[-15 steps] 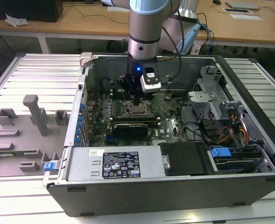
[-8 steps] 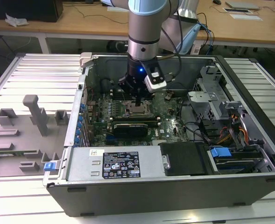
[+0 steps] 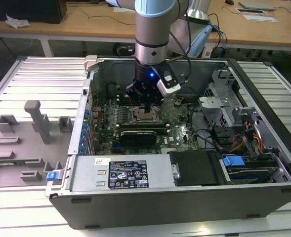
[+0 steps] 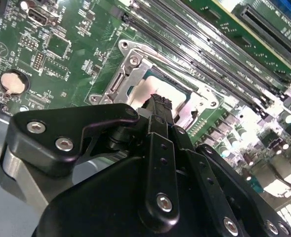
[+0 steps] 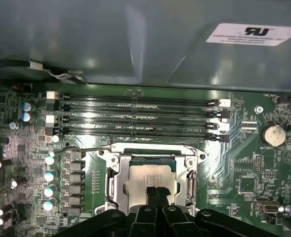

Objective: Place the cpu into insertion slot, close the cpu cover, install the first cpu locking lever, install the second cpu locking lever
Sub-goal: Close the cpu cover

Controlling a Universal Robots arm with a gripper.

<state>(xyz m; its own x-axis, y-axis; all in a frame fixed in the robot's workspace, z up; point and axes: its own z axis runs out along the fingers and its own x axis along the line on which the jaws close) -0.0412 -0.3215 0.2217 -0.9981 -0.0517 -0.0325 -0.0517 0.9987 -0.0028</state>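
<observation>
Tool (image 5: 157, 194) at my wrist, fingers pressed together, tips right over the cpu (image 5: 143, 178), cpu lying flat within the window of the silver cover (image 5: 116, 181)

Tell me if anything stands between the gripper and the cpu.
Nothing visible does. The gripper, fingers shut, hangs directly over the bare top of the cpu, which shows through the window of the cpu cover. I cannot tell whether they touch.

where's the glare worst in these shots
Second wrist view: the capacitors and the board around them blow out white, and the cpu top washes pale. First wrist view: the cpu shines and capacitor tops flare. Exterior view: the computer case interior is dim, and a blue light glows on the arm.
</observation>
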